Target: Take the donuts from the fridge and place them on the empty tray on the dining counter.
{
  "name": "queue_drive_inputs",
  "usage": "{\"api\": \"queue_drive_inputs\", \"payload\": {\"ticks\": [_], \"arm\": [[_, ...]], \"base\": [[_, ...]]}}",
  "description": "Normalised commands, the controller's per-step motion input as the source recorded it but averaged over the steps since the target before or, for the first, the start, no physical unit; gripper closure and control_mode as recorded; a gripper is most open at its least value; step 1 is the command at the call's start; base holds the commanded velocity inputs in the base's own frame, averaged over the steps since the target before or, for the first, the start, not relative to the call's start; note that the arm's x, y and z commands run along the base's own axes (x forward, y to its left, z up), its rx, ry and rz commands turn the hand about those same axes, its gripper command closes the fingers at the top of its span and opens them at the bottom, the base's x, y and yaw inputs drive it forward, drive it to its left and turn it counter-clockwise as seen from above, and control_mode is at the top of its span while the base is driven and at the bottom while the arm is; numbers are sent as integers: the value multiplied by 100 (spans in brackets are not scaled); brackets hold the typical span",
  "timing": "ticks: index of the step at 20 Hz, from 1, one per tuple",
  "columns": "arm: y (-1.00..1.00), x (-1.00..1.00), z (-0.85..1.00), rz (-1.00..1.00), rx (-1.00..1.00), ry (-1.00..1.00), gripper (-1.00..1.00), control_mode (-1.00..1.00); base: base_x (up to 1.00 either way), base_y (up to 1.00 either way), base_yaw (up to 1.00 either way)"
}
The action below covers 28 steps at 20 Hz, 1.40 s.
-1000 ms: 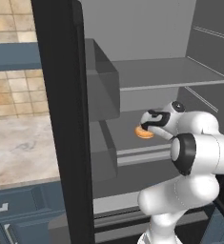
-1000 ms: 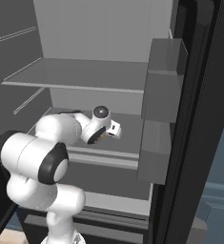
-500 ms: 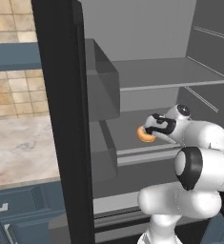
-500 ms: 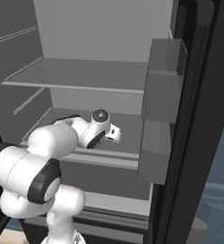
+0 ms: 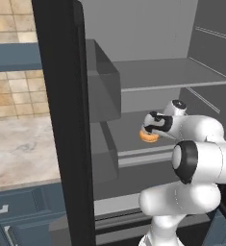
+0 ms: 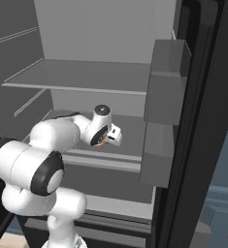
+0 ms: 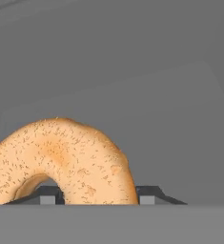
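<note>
On fridge (image 5: 61,120) middle shelf | orange-tan donut (image 7: 66,159) | tool (image 5: 150,130) fingers astride it, grip unclear

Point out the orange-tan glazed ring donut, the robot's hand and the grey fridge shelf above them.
Orange-tan glazed ring donut (image 7: 70,157), hand view, top of its arch.
Hand (image 5: 150,129), left base view, at its fingertips.
Grey fridge shelf (image 6: 81,75), right base view, its flat top.

orange-tan speckled donut (image 7: 66,162), grey fridge shelf (image 5: 129,129)
</note>
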Motion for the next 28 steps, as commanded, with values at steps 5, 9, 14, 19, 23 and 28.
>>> {"api": "queue_drive_inputs", "payload": {"ticks": [5,9,14,19,23,28], "arm": [[5,-99,37,0,0,-3,100,-100],[13,-92,97,0,0,0,100,-100],[21,-92,97,2,0,6,100,-100],[31,-73,76,4,0,22,100,-100],[15,-38,33,5,0,26,100,-100],[27,-3,0,6,-1,13,100,-100]], "base": [[0,0,0],[0,0,0],[0,0,0],[0,0,0],[0,0,0],[0,0,0]]}}
